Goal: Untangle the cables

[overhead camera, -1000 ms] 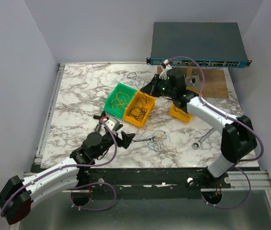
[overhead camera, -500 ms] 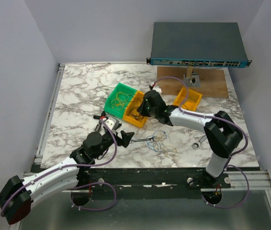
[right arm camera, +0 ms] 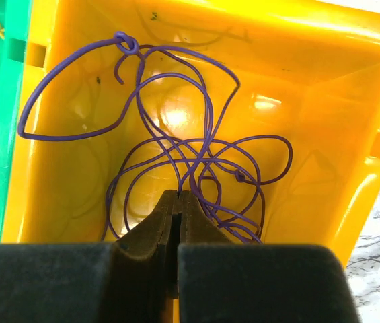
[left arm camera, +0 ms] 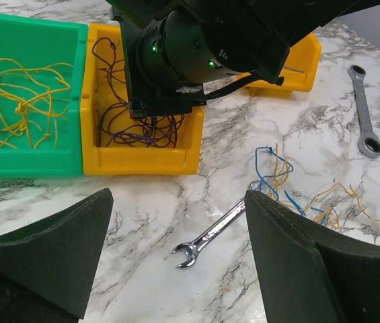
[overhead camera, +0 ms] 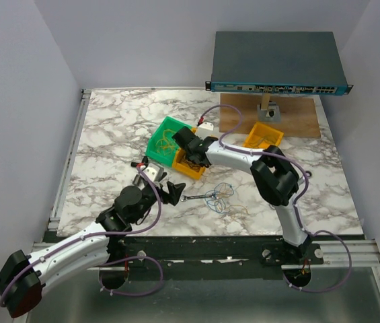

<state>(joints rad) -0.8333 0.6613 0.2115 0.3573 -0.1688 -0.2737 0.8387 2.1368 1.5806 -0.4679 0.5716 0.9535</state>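
Yellow bin (right arm camera: 311, 81) for sorted purple wire (right arm camera: 128, 44); right gripper (right arm camera: 178, 196) inside, jaws fully closed among strands, hold uncertain. Left gripper (left arm camera: 176, 222) spread wide, empty, aimed at tangled cables (left arm camera: 274, 171) beside wrench (left arm camera: 213, 235).

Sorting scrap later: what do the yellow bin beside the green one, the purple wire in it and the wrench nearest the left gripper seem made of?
Yellow bin: glossy moulded plastic, going by its highlights. Purple wire: probably plastic-insulated, smooth and evenly coloured; core unseen. Wrench: bright polished metal, likely steel.
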